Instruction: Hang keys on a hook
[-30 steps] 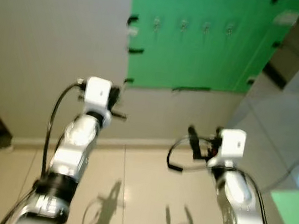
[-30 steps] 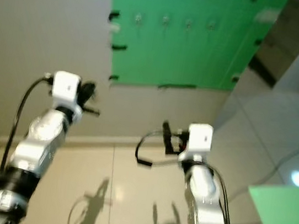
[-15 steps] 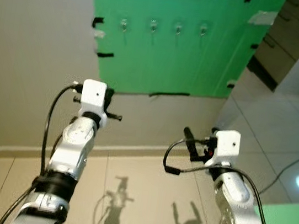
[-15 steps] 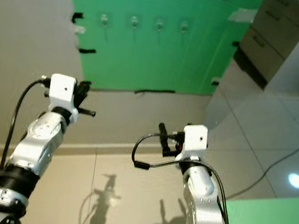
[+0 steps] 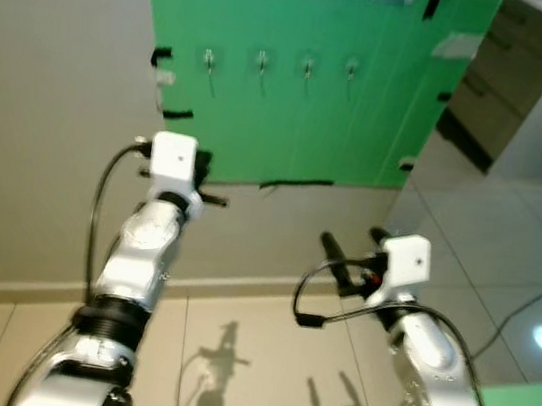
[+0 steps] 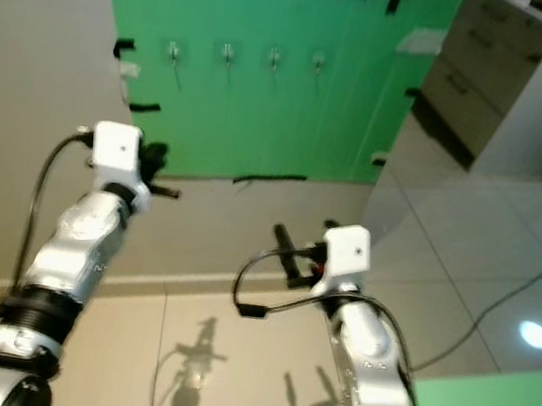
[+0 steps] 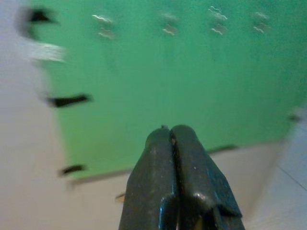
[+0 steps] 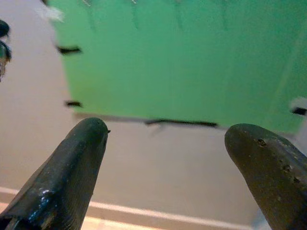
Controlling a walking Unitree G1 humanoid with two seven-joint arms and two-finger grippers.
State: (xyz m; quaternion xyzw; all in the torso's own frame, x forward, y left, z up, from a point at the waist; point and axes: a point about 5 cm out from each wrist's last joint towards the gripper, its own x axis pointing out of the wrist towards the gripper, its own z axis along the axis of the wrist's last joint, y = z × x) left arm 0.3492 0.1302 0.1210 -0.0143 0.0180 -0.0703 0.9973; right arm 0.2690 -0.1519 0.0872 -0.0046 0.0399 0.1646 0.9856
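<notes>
The left gripper (image 7: 171, 143), jaws pressed together, hangs at nine o'clock, apart from the green panel (image 5: 364, 115). Four hooks (image 5: 261, 60) line the panel at twelve. The right gripper (image 8: 163, 158), jaws spread, hovers over open floor (image 5: 263, 333). I cannot see keys.

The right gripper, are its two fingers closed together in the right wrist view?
No, the right gripper is open: its two black fingers stand far apart, with the green board visible between them.

Looks like a home hallway: tiled floor (image 5: 509, 236), beige wall (image 5: 46, 81), drawers (image 5: 501, 74) off to the side, and a green sheet (image 5: 299, 76) taped up with hooks (image 5: 261, 60)
</notes>
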